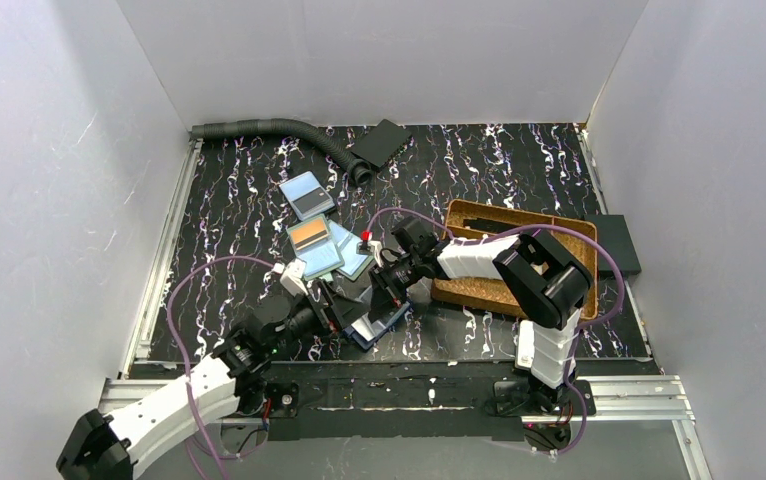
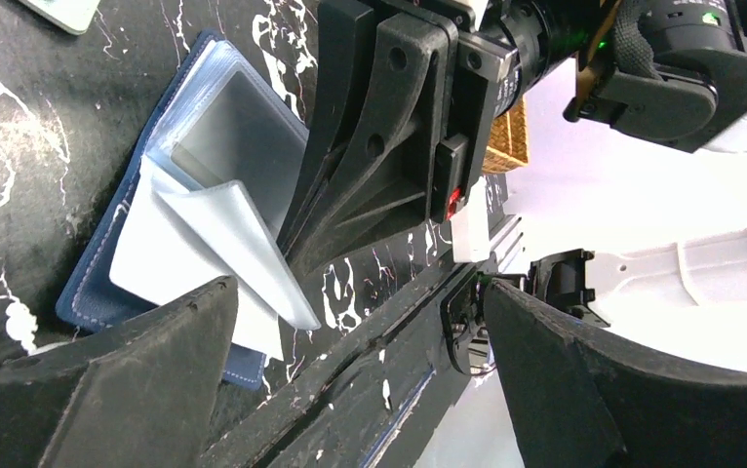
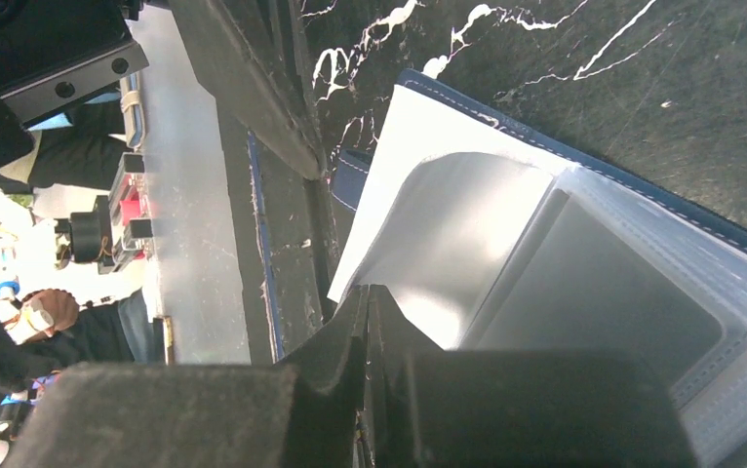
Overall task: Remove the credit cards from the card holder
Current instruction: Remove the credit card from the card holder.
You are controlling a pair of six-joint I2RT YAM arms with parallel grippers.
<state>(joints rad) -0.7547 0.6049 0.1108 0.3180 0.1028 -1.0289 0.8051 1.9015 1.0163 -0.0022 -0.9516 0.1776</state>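
Several other card holders were laid out just far-left of the card holder (image 1: 377,328), which lay open at near centre. The right gripper (image 3: 367,302) was closed against its clear sleeves (image 3: 467,224), and the left gripper (image 2: 358,312) was spread wide beside it. Whether cards remained inside could not be told.

The card holder (image 2: 82,304) shows glossy, probably plastic sleeves (image 2: 223,136).
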